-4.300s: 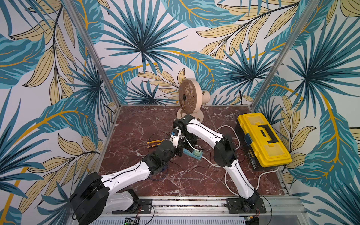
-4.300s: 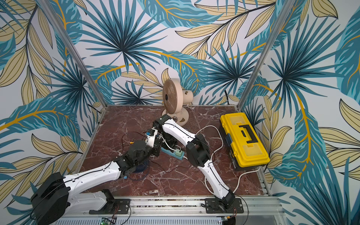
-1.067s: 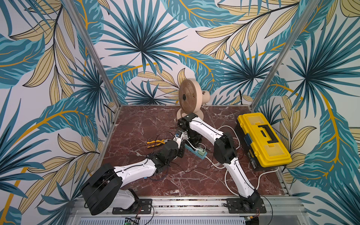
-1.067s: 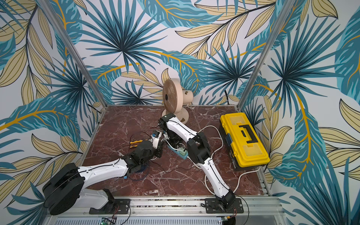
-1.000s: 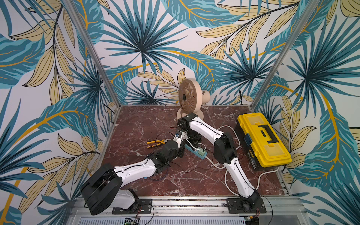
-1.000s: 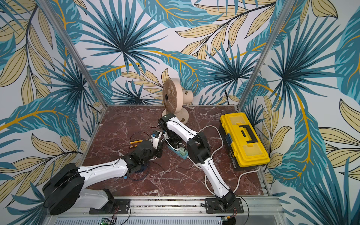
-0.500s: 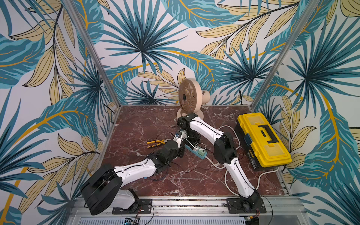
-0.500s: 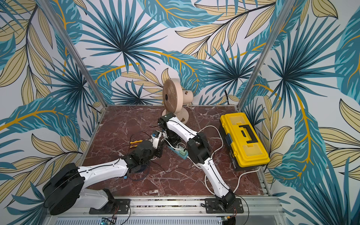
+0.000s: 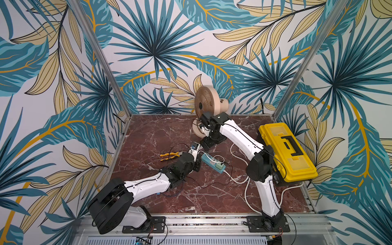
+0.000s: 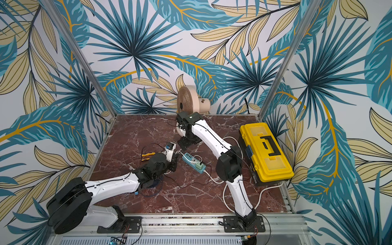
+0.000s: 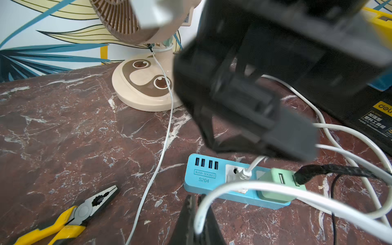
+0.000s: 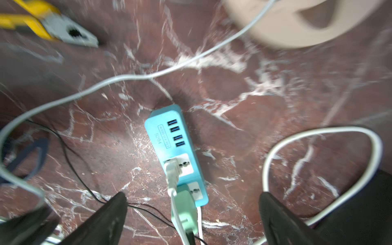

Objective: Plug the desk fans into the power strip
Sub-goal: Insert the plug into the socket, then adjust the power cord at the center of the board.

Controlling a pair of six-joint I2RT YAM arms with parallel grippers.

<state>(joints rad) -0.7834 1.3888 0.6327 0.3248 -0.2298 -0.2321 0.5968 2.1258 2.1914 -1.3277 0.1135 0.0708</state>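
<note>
Both grippers: my left gripper (image 11: 196, 210) has its jaws clamped on the fan cord (image 11: 244, 185); my right gripper (image 12: 192, 195) hangs over the strip, jaws spread wide.
Power strip (image 12: 169, 131): flat on the counter (image 9: 148, 137) before the desk fan (image 9: 203, 101); white plug (image 12: 172, 169) at a socket, seating unclear.
Handling: light, rigid, likely to skid; I'd pinch its long sides.
Writing: "4USB SOCKET", "S204"; toolbox (image 9: 286, 148) shows "del", cut off.

Both top views are evenly and brightly lit, with soft shadows cast on the marble worktop (image 9: 148, 135) beneath the arms. In the right wrist view the pliers (image 12: 70, 34) and fan base (image 12: 297, 25) are smeared by motion blur; the power strip (image 12: 167, 137) is rendered sharper. In the left wrist view the right arm (image 11: 244, 101) and a white cord (image 11: 201, 212) are thrown out of focus near the lens.
</note>
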